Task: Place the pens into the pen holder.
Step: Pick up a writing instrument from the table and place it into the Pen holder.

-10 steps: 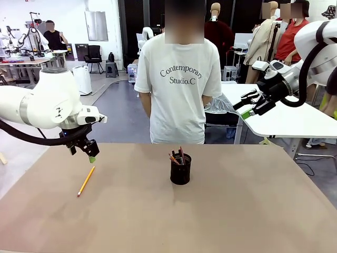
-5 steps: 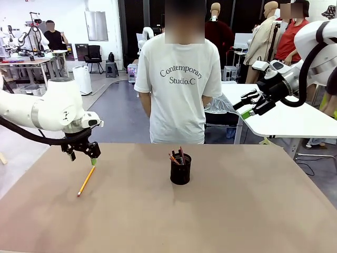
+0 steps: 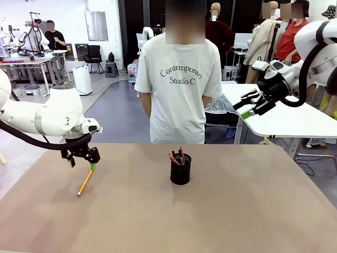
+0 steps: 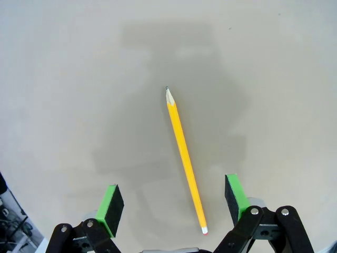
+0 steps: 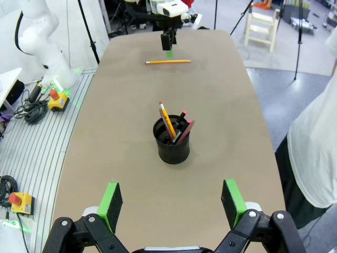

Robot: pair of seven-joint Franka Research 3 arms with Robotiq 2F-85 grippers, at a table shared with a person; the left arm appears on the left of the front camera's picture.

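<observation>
Left gripper [image 3: 81, 162] hung low, fingers spread, just over the yellow pencil [image 3: 86, 182] lying on the table [image 3: 237, 211]
Right gripper [image 3: 247, 107] was raised, spread; one pen holder [image 3: 180, 169] held about four pens

I'm working in a robotics lab: white work tables [image 3: 295, 124] at right, an emergency-stop box [image 5: 20, 202] at lower left, another person [image 3: 53, 38] at a bench upper left.

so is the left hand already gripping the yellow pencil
No, the left hand is open, its green pads on either side of the yellow pencil, which lies flat on the table untouched.
</observation>
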